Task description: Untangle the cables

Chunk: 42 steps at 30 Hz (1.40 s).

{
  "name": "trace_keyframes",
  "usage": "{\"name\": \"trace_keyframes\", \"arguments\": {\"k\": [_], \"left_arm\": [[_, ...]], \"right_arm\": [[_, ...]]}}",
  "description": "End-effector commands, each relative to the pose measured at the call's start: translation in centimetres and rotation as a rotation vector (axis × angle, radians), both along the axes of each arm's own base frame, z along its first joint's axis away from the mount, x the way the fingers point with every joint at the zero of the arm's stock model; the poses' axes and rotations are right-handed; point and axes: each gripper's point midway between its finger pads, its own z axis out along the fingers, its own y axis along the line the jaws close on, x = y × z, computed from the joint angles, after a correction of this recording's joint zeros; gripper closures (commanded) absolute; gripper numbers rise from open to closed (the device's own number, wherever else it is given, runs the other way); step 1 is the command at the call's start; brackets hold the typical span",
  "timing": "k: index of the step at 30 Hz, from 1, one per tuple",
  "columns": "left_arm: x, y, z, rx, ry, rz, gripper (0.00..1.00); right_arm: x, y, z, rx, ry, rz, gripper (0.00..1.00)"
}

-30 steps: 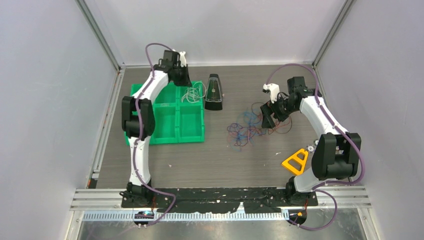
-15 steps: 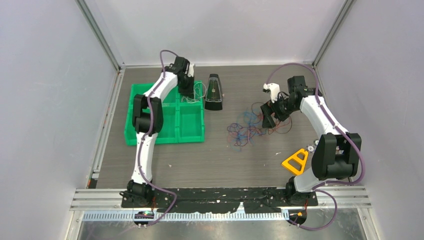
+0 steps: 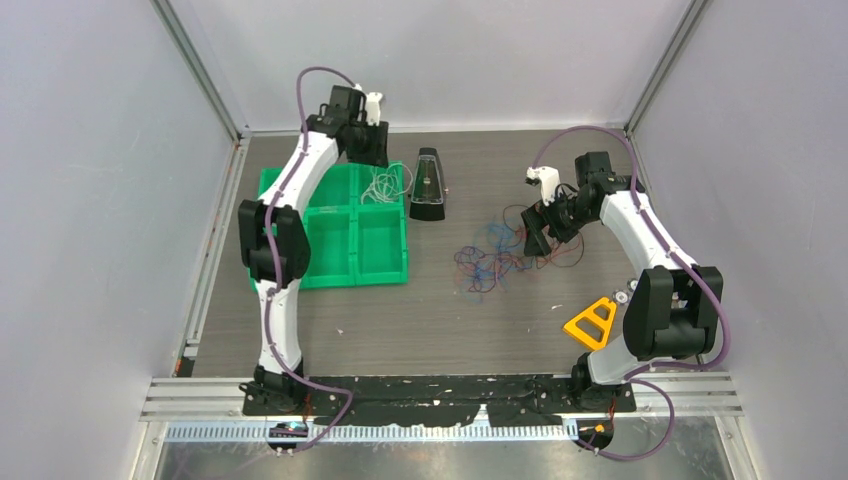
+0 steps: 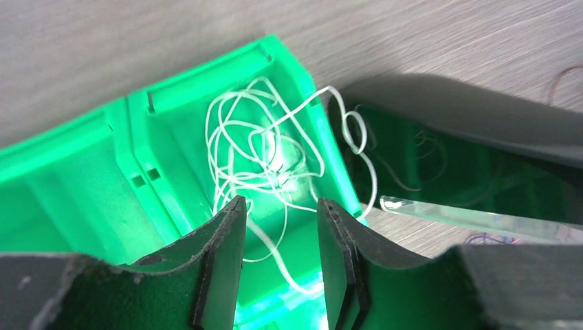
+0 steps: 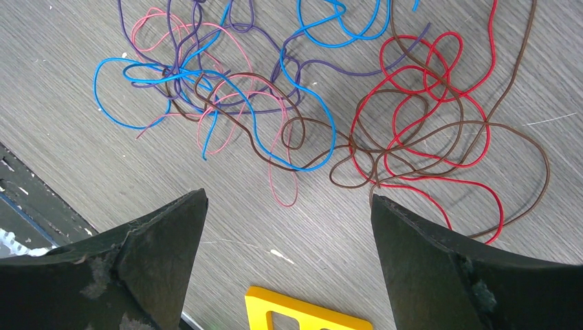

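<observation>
White cable [image 4: 278, 180] lies partly hidden behind the left hand [image 4: 278, 221].

Left arm [image 3: 300, 180] is stretching far forward, left gripper [image 4: 278, 206] holding jaws partly apart; right arm [image 3: 640, 230] is bending inward, right gripper [image 5: 289, 206] gaping wide

I see a white cable [image 4: 265, 148] in a green bin [image 4: 75, 172], a red, blue, pink, purple and brown tangle [image 5: 328, 130] (grey wood-grain table [image 5: 316, 234]).
</observation>
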Motion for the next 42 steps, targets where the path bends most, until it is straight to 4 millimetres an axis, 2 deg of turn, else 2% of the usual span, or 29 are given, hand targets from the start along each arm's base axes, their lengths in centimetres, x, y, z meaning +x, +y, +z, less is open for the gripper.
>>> {"name": "trace_keyframes", "arguments": {"k": [1,4,5,10,13,17,22,28,34,39,41,42], "left_arm": [[0.9,-0.8,4.7,-0.015,-0.156,-0.139,0.55],[0.8,-1.4,3.7,0.019,-0.145,-0.275,0.5],[1.0,-1.5,4.0,0.036,-0.154,-0.323,0.5],[1.2,-0.8,1.3,0.154,-0.14,-0.476,0.48],[2.0,-0.1,0.4,0.242,-0.179,-0.524,0.48],[3.6,0.4,-0.5,0.383,-0.244,-0.579,0.53],[4.4,-0.7,-1.4,0.449,-0.31,-0.664,0.5],[3.9,-2.1,-3.4,0.457,-0.329,-0.81,0.5],[5.5,-3.5,-3.1,0.425,-0.443,-0.796,0.6],[6.6,-3.7,-3.2,0.445,-0.471,-0.821,0.67],[6.6,-3.6,-3.2,0.447,-0.478,-0.84,0.76],[6.5,-3.5,-3.2,0.44,-0.478,-0.846,0.84]], "right_arm": [[0.5,0.4,1.7,0.025,-0.055,0.01,0.05],[0.5,0.4,1.6,0.026,-0.052,0.01,0.05],[0.5,0.3,1.6,0.024,-0.053,0.01,0.05],[0.5,0.1,1.4,0.012,-0.054,0.012,0.05],[0.5,0.1,1.2,0.012,-0.046,0.012,0.05],[0.7,0.2,1.0,0.015,-0.036,0.008,0.05],[1.0,0.2,1.0,0.015,-0.031,0.002,0.05],[1.2,-0.2,1.0,-0.002,-0.044,-0.01,0.05],[0.9,-0.2,0.7,-0.002,-0.035,-0.017,0.05],[1.0,-0.3,0.8,-0.007,-0.039,-0.023,0.05],[1.0,-0.3,0.8,-0.009,-0.039,-0.023,0.05],[1.0,-0.3,0.9,-0.01,-0.04,-0.023,0.05]]}}
